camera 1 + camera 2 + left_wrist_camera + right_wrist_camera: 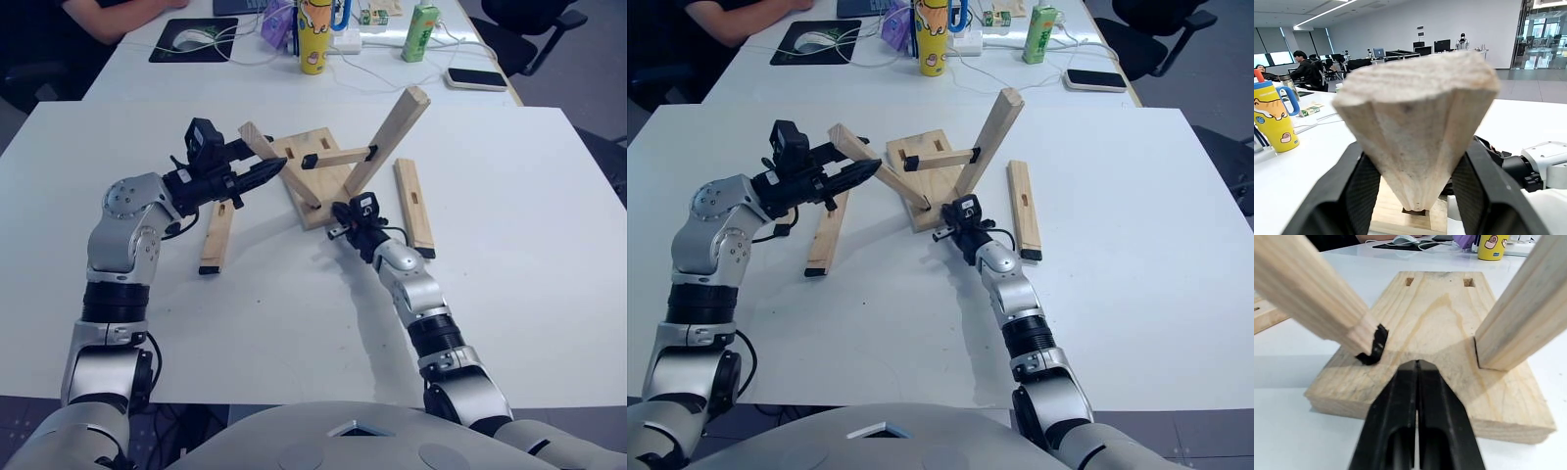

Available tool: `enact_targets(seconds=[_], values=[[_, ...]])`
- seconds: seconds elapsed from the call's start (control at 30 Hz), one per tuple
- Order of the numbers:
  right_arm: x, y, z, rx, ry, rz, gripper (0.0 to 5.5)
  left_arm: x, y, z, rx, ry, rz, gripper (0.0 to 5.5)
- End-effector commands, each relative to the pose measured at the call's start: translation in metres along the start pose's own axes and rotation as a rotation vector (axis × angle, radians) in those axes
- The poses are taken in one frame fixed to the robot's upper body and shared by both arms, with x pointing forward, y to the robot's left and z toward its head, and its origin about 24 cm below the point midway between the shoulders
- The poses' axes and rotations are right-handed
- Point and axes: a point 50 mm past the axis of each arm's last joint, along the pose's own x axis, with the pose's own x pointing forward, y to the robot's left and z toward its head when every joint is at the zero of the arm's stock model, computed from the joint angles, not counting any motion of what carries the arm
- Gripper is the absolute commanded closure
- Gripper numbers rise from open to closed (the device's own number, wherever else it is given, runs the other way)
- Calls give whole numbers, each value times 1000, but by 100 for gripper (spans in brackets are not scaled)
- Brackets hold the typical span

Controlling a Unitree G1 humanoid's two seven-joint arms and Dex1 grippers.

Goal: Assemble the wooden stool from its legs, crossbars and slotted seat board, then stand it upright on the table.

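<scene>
The slotted seat board (306, 147) lies flat mid-table. Two legs stand in it: one (257, 139) leans left, the other (397, 132) leans up to the right. A crossbar (338, 157) with black ends sticks out from the right one, its left end free. My left gripper (266, 174) is shut on the left-leaning leg (1420, 122), which sits between its black fingers (1352, 191). My right gripper (338, 223) is shut with nothing in it, and its tips (1417, 382) touch the board's near edge (1459, 382). Two loose legs lie flat, one to the left (217, 235) and one to the right (413, 204).
On the desk behind stand a yellow mug (313, 44), a green carton (421, 31), a phone (475, 78) and a mouse on a black pad (193, 39). A person sits at the far left corner. White table surface spreads in front and to the right.
</scene>
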Motion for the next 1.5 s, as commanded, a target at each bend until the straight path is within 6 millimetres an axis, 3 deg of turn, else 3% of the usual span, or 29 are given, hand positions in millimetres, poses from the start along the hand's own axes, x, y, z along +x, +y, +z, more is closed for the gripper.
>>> enact_targets(seconds=[0.03, 0.5, 0.97, 1.3, 1.5], values=[[-7, 5, -34, 17, 158, 24, 550, -3, 13, 2, 37, 77, 2, 348], [-11, 8, -43, 26, 195, 23, 550, -13, 24, 14, 16, 149, -37, 348], [-12, 12, -50, 12, 264, 72, 550, 21, 24, 6, 29, 220, -84, 348], [-13, 15, -54, 17, 292, 96, 550, 39, 19, -6, 11, 286, -107, 348], [-13, 19, -57, 18, 310, 116, 550, 33, 24, -35, -60, 360, -53, 348]])
